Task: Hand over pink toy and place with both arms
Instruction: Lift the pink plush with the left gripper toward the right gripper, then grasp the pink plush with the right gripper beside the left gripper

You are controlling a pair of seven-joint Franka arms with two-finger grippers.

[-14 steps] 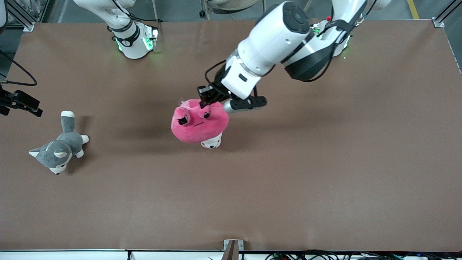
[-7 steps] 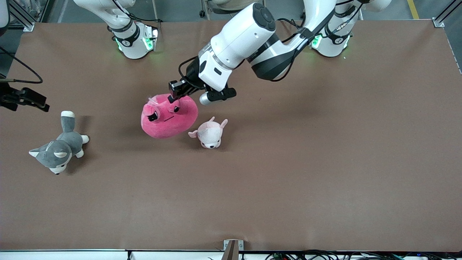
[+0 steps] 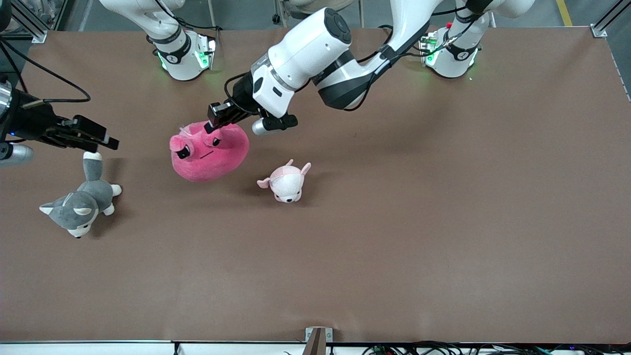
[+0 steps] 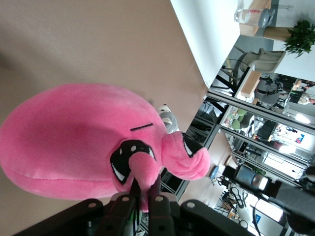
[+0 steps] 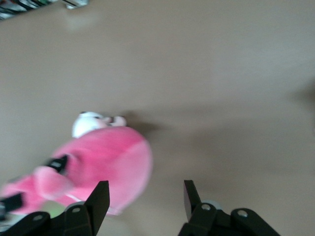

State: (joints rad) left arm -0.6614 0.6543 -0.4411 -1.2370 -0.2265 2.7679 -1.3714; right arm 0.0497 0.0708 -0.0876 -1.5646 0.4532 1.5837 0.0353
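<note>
The pink toy (image 3: pixel 209 154) hangs in the air from my left gripper (image 3: pixel 216 118), which is shut on a fold of plush by its eyes. It is over the table's middle, toward the right arm's end. In the left wrist view the toy (image 4: pixel 74 142) takes up the left and lower middle and the left gripper (image 4: pixel 145 191) pinches its fold. My right gripper (image 3: pixel 106 142) is open and empty, over the grey dog's tail, a gap away from the toy. In the right wrist view the right gripper (image 5: pixel 145 196) stands wide open with the toy (image 5: pixel 103 164) before it, blurred.
A grey-and-white dog plush (image 3: pixel 81 199) lies at the right arm's end of the table. A small pale pink-and-white plush (image 3: pixel 286 182) lies beside the pink toy, toward the left arm's end; it also shows in the right wrist view (image 5: pixel 91 123). Brown tabletop (image 3: pixel 394 236) spreads nearer the camera.
My left arm has carried the pink toy toward the right arm's end, uncovering the small pale plush. My right gripper has come in from the table's edge toward the toy.
</note>
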